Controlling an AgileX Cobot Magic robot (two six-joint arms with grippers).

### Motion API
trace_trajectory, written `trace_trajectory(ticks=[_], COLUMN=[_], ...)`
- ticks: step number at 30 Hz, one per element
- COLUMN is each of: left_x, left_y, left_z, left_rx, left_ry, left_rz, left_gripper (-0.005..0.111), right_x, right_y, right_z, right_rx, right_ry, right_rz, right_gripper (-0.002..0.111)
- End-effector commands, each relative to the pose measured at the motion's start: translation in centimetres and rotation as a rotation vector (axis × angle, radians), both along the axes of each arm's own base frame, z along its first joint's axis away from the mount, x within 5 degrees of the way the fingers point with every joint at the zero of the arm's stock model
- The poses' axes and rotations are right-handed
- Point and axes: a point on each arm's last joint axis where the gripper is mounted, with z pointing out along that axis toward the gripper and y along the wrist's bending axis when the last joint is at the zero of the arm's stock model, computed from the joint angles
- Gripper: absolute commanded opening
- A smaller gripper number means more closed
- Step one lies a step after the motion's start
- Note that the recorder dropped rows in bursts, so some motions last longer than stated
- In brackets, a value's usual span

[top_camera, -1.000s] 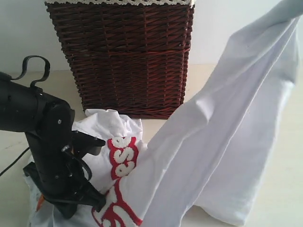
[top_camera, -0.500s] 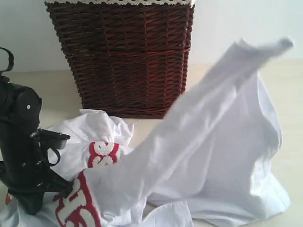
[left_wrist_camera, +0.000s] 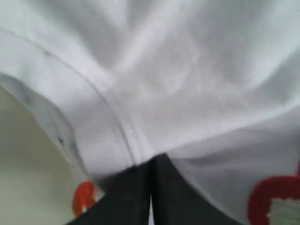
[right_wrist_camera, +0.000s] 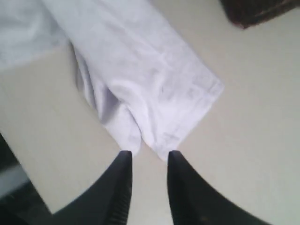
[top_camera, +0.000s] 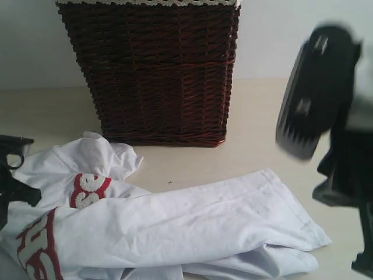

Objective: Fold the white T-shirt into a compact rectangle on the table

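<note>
Shirt [top_camera: 175, 227]: lies bunched on desk [top_camera: 256, 116], one long fold running from left tool [left_wrist_camera: 151, 187] toward right tool [right_wrist_camera: 149, 161].
Left tool: fingers pressed together, pinching seam beside orange tag [left_wrist_camera: 83, 199].
Right tool: parted, empty, hem corner just ahead of it.
Risk: left pull on bunched layers drags whole garment and twists fold; right grasp may catch one layer only.

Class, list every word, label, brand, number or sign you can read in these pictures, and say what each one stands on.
"SS": my best reading of the red-edged letters on the white T-shirt; folds cut off the rest of the word.
Second letter patch, by the shirt's edge: crumpled, unreadable.
Orange neck tag: blurred, unreadable.
Wicker basket and table: no text.
</note>
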Motion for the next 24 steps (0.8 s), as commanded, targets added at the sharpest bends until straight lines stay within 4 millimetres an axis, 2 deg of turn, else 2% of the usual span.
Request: trace_trajectory(ticks=[1, 4, 9, 11, 15, 21, 22, 24], left_x=[1.0, 1.3, 1.2, 1.1, 1.0, 0.9, 0.9, 0.8], left_y=[-0.2, -0.4, -0.9, -1.3, -2.2, -2.7, -2.7, -2.9], left_z=[3.3, 5.7, 8.4, 8.7, 8.8, 8.9, 8.9, 9.0], left_rx=[-0.054, -0.086, -0.166, -0.212, -0.311, -0.363, -0.365, -0.386], left_ry=[-0.219, -0.368, -0.511, -0.514, -0.503, -0.496, -0.496, -0.49], left_rz=[0.02, 0.022, 0.049, 0.048, 0.026, 0.009, 0.011, 0.027], left_gripper=[0.0, 0.0, 0.0, 0.0, 0.0, 0.0, 0.0, 0.0], right_x=[1.6, 2.0, 3.1, 3.7, 5.4, 8.0, 8.2, 8.6], right_y=[0.2, 0.6, 3.3, 4.2, 5.5, 7.1, 7.4, 7.8], right_z=[-5.7, -8.7, -10.2, -11.5, -15.8, -19.3, -19.9, -20.5], right_rx=[-0.208, -0.249, -0.042, -0.036, -0.184, -0.35, -0.356, -0.369], right_ry=[-0.069, -0.035, -0.061, -0.047, -0.016, -0.03, -0.027, -0.013], right_rz=[0.125, 0.118, 0.075, 0.052, 0.066, 0.041, 0.038, 0.026], right_gripper=[0.037, 0.037, 0.037, 0.037, 0.037, 0.036, 0.034, 0.018])
